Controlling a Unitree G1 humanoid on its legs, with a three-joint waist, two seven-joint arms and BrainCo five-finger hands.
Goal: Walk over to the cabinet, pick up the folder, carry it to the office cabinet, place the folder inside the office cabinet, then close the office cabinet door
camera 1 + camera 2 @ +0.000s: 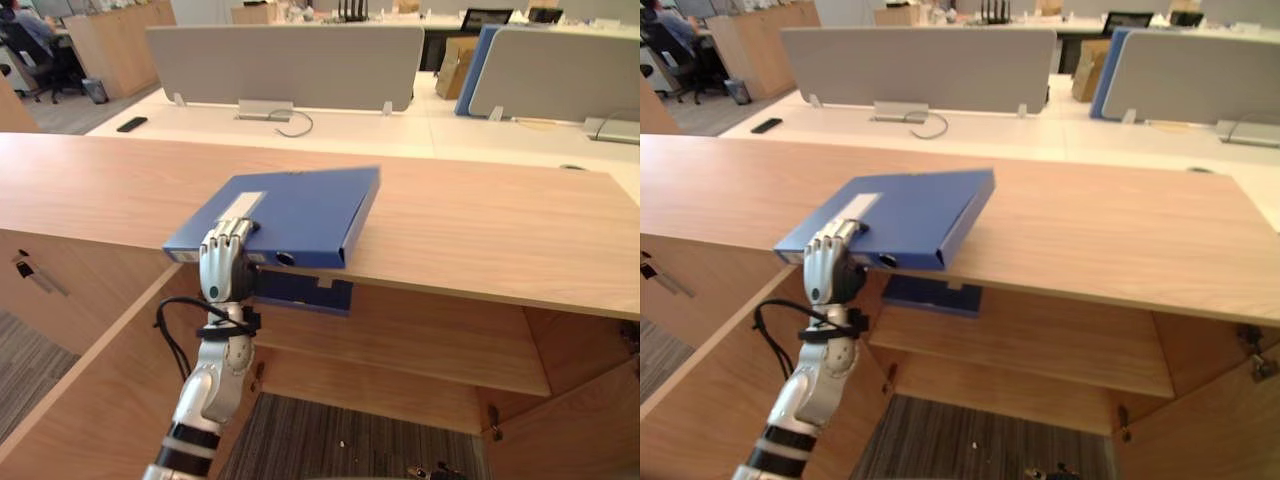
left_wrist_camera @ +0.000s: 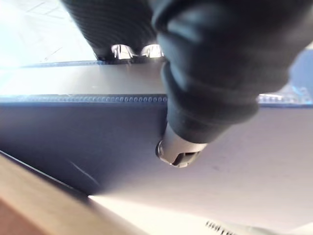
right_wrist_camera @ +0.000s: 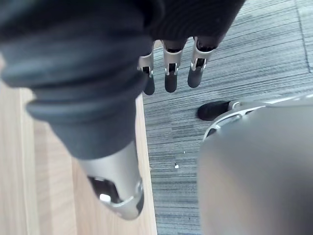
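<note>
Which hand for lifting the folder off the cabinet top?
Left. The left hand grips the folder at its corner overhanging the cabinet top; the right hand hangs open above the floor.

A blue box-shaped plastic folder (image 1: 300, 215) with a white label on its cover is being lifted, tilted, off the worktop (image 1: 480, 220) of a light wooden cabinet (image 1: 400, 322). Its thick end with a round finger hole faces the front. The near corner juts past the worktop's front edge, where the left hand (image 1: 225, 265) pinches it, fingers (image 1: 232, 238) on the cover and thumb beneath. Below, the cabinet stands open, with a wooden shelf (image 1: 430, 350) inside and its door (image 1: 90, 390) swung outward.
</note>
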